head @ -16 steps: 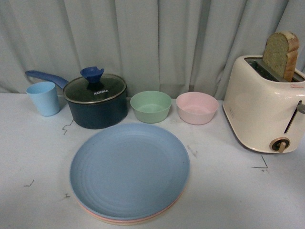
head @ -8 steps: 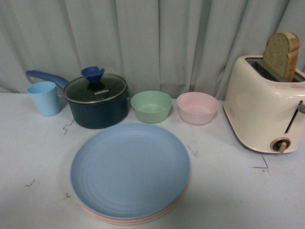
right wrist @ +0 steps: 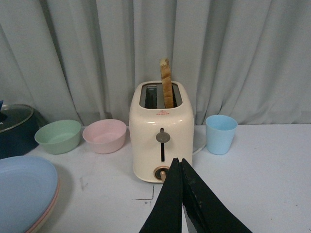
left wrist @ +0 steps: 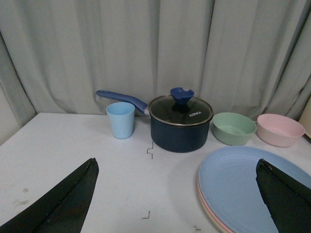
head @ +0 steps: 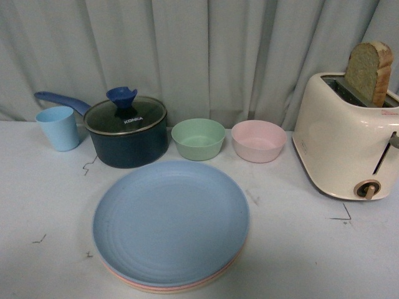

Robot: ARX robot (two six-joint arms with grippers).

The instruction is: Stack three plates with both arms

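The three plates lie stacked at the front middle of the table. The light blue plate [head: 171, 224] is on top, with a pink rim [head: 122, 279] and a cream rim [head: 156, 290] showing under it. Neither arm shows in the front view. In the left wrist view my left gripper [left wrist: 176, 165] is open and empty above the table, its one finger [left wrist: 284, 199] over the blue plate [left wrist: 238, 187]. My right gripper [right wrist: 178, 161] is shut on nothing, pointing toward the toaster, with the blue plate [right wrist: 22, 189] off to one side.
Behind the stack stand a dark lidded pot [head: 128, 134], a blue cup [head: 58, 128], a green bowl [head: 198, 138] and a pink bowl [head: 258, 141]. A cream toaster [head: 346, 143] holding bread [head: 369, 71] is at the right. Another blue cup [right wrist: 221, 133] stands beside the toaster. A curtain closes the back.
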